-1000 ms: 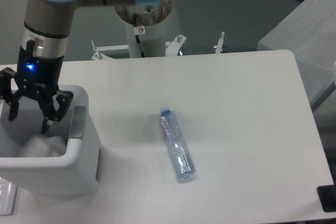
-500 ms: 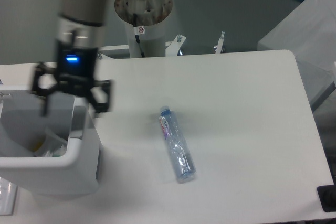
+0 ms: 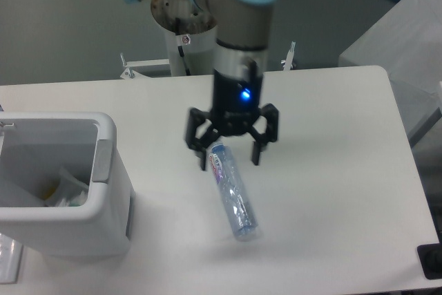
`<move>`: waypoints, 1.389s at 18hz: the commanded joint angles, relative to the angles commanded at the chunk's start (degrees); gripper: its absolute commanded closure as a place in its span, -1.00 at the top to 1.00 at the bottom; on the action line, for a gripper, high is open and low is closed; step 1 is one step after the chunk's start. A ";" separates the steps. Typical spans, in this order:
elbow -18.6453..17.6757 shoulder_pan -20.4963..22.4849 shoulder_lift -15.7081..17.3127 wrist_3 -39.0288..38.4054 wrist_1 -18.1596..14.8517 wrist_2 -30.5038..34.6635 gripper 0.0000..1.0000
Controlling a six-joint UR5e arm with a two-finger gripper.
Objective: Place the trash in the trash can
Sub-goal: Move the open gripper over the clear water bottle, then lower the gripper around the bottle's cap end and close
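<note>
The clear plastic bottle [image 3: 233, 193] with a blue-red label lies on the white table, slanting from upper left to lower right. My gripper [image 3: 230, 159] hangs open and empty above the bottle's cap end, one finger on each side of it. The white trash can [image 3: 103, 191] stands at the left edge of the table. The crumpled wrapper [image 3: 62, 188] lies inside it against the right wall.
The arm's base column [image 3: 188, 39] stands behind the table's far edge. A grey box [image 3: 400, 46] stands off the table at the right. A dark object [image 3: 429, 262] sits at the table's front right corner.
The gripper swung from over the trash can rightward across the table to above the bottle's cap end. The wrapper stays inside the can. The bottle has not moved.
</note>
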 joint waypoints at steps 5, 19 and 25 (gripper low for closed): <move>1.32 -0.18 -5.71 0.00 0.00 3.61 1.00; 3.25 -2.90 -17.41 6.41 0.53 7.57 1.00; 2.99 -3.87 -19.26 6.41 0.70 8.36 1.00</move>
